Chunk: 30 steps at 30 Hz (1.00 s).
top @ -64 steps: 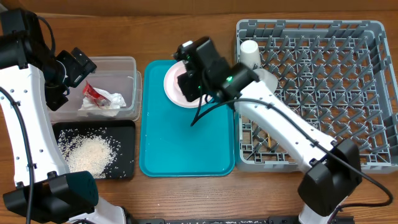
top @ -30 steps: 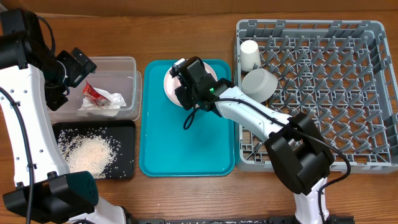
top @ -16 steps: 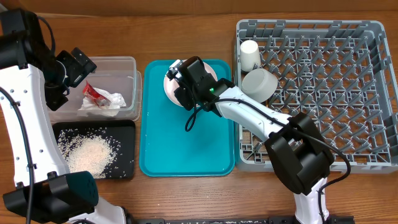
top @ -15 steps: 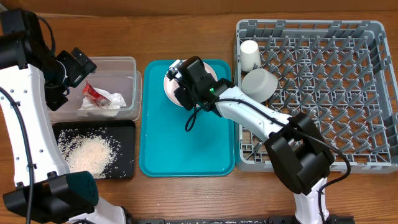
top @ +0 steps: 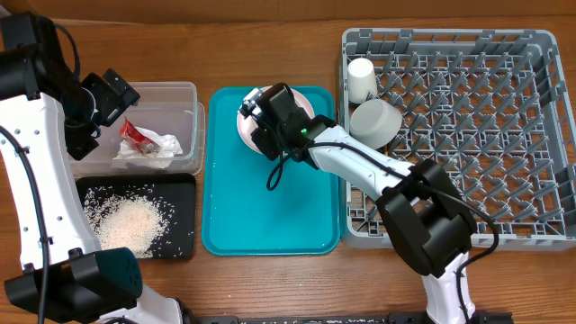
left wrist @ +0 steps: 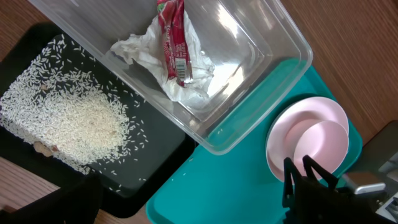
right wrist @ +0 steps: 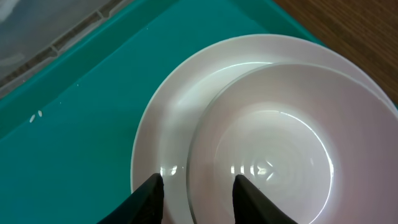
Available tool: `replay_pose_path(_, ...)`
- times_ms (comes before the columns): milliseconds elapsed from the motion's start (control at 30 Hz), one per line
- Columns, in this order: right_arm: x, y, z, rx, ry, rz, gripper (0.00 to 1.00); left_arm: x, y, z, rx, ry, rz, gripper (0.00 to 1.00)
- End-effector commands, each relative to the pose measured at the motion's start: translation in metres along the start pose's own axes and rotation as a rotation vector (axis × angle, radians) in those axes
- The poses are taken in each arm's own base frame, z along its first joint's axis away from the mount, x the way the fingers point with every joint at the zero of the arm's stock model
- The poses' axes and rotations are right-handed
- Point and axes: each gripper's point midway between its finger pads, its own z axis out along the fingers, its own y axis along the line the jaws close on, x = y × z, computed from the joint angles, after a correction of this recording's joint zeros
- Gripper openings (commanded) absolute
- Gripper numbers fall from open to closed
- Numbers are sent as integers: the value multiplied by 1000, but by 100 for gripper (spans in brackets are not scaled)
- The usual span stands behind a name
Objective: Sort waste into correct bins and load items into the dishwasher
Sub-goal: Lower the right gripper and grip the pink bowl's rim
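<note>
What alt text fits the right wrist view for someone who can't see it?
The open right hand sits low over a whitish bowl resting off-centre on a pale pink plate, its dark fingertips showing at the bottom edge. The plate lies on a teal tray, with a clear tub's rim at top left.

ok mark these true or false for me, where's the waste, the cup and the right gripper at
1. The wrapper lies on the napkin in the clear tub. True.
2. The rice is heaped in the clear tub. False: it lies in the black tray.
3. The white cup stands in the dish rack. True.
4. The right gripper is shut on the white cup. False: it is open, astride the rim of the bowl on the pink plate.
</note>
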Motion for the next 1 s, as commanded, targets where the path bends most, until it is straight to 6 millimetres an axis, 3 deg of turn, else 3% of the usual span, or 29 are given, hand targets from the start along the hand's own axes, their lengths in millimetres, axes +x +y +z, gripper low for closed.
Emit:
replay_pose_path(0,8,0,9,-7,17,-3,38,-1,-3,-13,23,-36,20,100)
replay_pose_path(733,28,-5,7,25,99,-1,33,-1,-3,-13,23,-36,20,100)
replay_pose_path(967,27,-5,7,25,96,-1,24,-1,-3,-13,23,-36,20,100)
